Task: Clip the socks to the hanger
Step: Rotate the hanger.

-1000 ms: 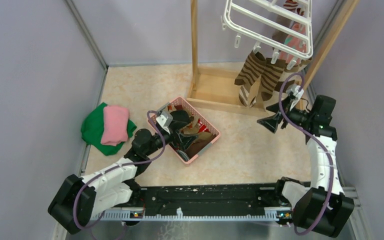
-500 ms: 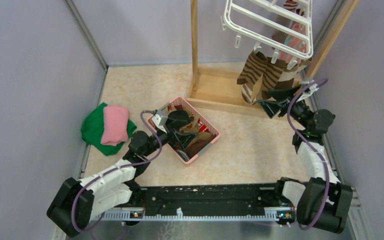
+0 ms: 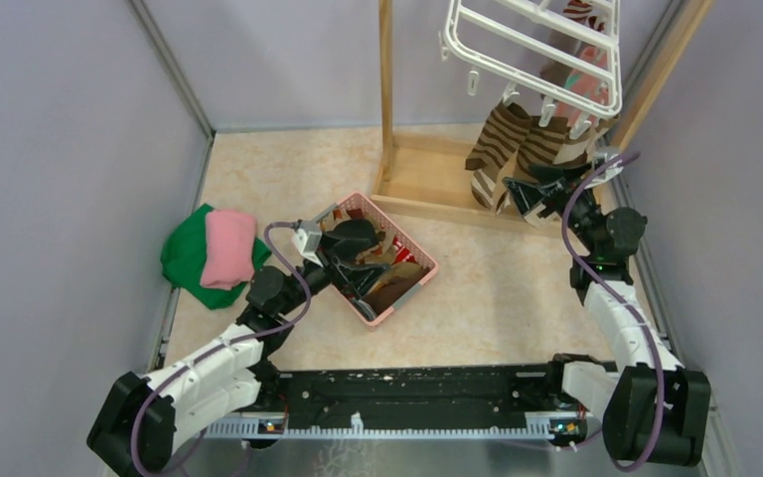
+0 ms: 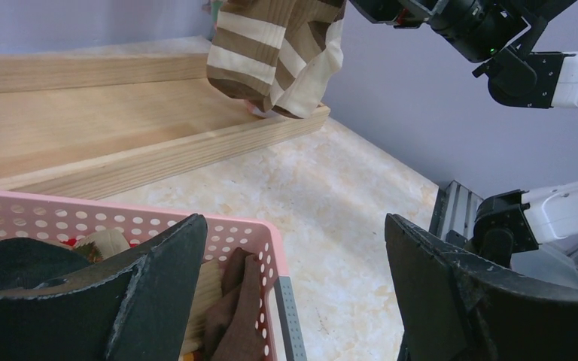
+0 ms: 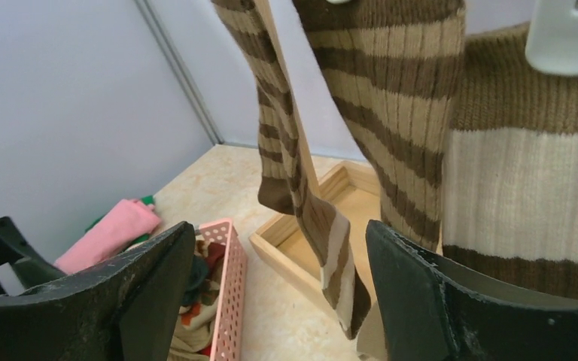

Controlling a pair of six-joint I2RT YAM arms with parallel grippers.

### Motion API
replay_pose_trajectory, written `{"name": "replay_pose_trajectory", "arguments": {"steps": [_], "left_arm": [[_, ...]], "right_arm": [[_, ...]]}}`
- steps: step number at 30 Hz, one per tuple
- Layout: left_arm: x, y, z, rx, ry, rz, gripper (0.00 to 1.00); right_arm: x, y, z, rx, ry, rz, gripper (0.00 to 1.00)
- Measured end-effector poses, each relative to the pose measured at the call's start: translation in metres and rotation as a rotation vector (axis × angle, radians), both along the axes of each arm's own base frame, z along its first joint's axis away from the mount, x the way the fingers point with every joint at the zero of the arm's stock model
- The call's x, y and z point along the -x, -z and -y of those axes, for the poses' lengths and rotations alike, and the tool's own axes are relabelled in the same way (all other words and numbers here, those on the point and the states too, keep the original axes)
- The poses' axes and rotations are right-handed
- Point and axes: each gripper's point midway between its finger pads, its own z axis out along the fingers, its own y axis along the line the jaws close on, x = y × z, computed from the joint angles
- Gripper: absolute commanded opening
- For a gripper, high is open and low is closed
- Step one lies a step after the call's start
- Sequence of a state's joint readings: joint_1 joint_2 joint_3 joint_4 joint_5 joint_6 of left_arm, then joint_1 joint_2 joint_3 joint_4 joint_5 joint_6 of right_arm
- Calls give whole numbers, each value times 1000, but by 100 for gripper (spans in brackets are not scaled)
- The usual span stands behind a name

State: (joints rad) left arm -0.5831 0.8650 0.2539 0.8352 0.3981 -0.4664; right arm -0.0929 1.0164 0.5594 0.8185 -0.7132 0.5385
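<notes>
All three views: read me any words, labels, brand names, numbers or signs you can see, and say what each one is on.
No readable text in any view.
The pink basket, the striped socks and the white hanger show no word, number, logo or sign.

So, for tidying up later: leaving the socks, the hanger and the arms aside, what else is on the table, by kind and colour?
Green cloth: 1
Pink cloth: 1
Basket: 1
Wooden stand: 1
Total: 4
</notes>
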Motion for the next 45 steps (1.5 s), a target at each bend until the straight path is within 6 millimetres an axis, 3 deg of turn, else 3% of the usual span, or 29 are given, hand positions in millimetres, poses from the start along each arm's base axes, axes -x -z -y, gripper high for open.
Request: {"name": "replay_pose_trajectory", "arguments": {"steps": [18, 27, 37, 45], "left_arm": [[5, 2, -3, -1, 0, -28, 93], [4, 9, -3, -20, -1, -45, 93], [3, 16, -3, -43, -6, -53, 93], [2, 13, -7, -56, -28, -21, 93]], "right_arm": [[-29, 0, -22, -12, 107, 76, 50], [-43, 3, -16, -28, 172, 90, 0], [-26, -9, -22, -24, 85, 150, 0], [-23, 2, 16, 9, 105, 69, 0]]}}
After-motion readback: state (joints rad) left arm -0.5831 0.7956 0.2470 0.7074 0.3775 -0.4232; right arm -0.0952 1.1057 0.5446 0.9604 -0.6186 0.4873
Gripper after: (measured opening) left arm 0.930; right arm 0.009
